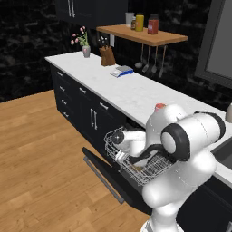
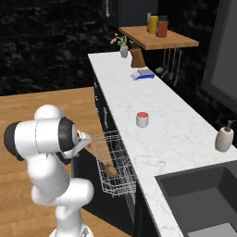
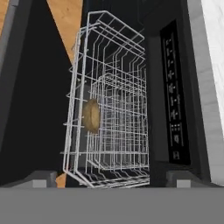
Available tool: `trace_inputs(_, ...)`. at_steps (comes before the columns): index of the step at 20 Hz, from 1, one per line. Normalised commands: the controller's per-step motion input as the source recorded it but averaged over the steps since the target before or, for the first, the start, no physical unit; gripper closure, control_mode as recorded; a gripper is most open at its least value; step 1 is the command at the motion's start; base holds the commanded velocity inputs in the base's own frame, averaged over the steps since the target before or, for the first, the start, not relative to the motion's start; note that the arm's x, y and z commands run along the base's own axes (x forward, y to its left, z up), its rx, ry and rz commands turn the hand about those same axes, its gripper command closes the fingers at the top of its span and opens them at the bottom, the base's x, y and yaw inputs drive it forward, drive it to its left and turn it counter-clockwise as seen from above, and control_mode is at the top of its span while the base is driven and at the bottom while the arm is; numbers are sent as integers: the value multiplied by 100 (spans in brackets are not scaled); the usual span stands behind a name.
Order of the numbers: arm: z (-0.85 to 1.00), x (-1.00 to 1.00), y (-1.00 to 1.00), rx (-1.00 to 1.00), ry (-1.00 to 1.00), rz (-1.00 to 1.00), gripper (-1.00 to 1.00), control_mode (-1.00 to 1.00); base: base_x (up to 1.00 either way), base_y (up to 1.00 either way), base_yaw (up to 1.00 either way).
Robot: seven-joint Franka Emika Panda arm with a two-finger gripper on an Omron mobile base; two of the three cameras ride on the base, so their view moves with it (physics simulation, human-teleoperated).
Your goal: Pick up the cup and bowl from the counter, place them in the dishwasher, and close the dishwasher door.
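Since the bowl (image 3: 91, 116) is already lying in the rack (image 3: 109, 105), I'd call this roughly a third of the way through. In the right base view it's a tan lump low in the wire basket (image 2: 111, 171), near the basket's outer side, away from the dishwasher (image 3: 175, 96) opening. Looks like it's tipped on its side rather than flat, though I can't tell for sure through the wires.

The cup (image 2: 142, 119) hasn't been touched yet as far as I can see. It's standing upright on the counter (image 2: 185, 134), close to the front edge, just past where the rack sticks out. So what's left: grab the cup, drop it in the rack, push the rack in probably, then swing the door (image 1: 102, 174) up.

The gripper (image 3: 112, 178) has its fingers spread wide with nothing between them, hovering over the rack and looking straight down into it. Just the two light grey tips poke in at the bottom of the hand view.

Stuff that's hard to make out:
- In the left base view the arm's big white body covers most of the rack, and the cup is just a red sliver (image 1: 159, 107) peeking over it.
- The door is partly open at a slant, its handle (image 1: 103, 180) along the outer edge, but the arm hides its near end.
- The dishwasher's inside is just black, can't see how deep the rack still sits.
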Motion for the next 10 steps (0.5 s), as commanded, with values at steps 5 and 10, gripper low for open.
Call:
trace_inputs(5,100,0,8,-13,0,0,-100,-100,0,0,0)
trace_inputs(10,100,4,-1,-5,1,0,-100,-100,0,0,0)
